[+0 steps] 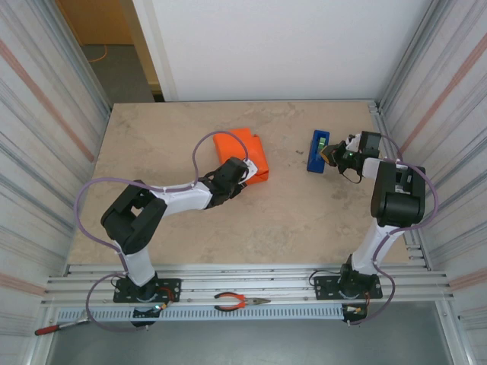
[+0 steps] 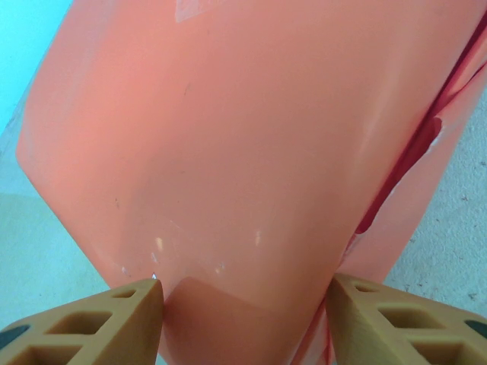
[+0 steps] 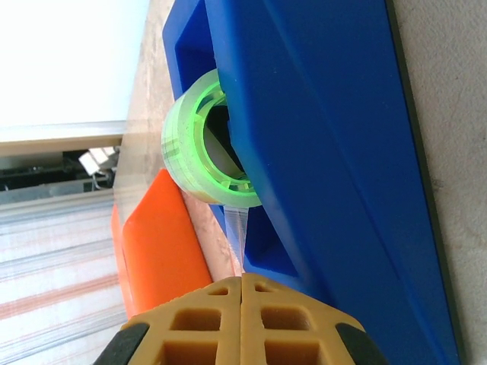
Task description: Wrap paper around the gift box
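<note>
Top external — left claw (image 1: 242, 174) astride paper (image 1: 245, 147)

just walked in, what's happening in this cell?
Gift wrapping, partway through. The box sits mid-table, covered in orange paper. The left gripper is at it, fingers open on either side of the bundle. The right gripper is at the blue tape dispenser, fingers shut on the free end of the tape coming off the green roll.
</note>
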